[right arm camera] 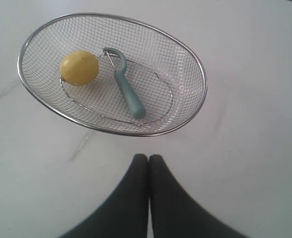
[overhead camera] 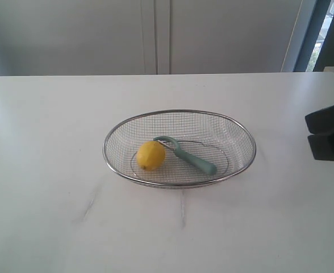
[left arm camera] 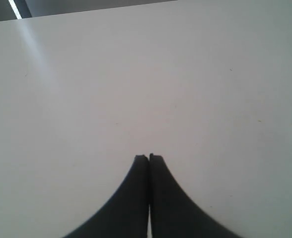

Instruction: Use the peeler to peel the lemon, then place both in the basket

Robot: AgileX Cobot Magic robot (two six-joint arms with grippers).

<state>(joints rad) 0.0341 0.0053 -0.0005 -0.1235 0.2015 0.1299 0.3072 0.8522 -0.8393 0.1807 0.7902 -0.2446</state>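
Two task items lie inside basket (overhead camera: 178, 112) at middle of white table (overhead camera: 53, 199). Lemon (overhead camera: 150, 155) on left of basket floor. Peeler (overhead camera: 190, 156) just right of it, head beside lemon, handle pointing near-right. Left gripper (left arm camera: 149, 157) closed, empty, over bare table. Right gripper (right arm camera: 148, 157) closed, empty, well right of basket.

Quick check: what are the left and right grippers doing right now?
Left gripper: closed, holding nothing.
Right gripper: closed, holding nothing.
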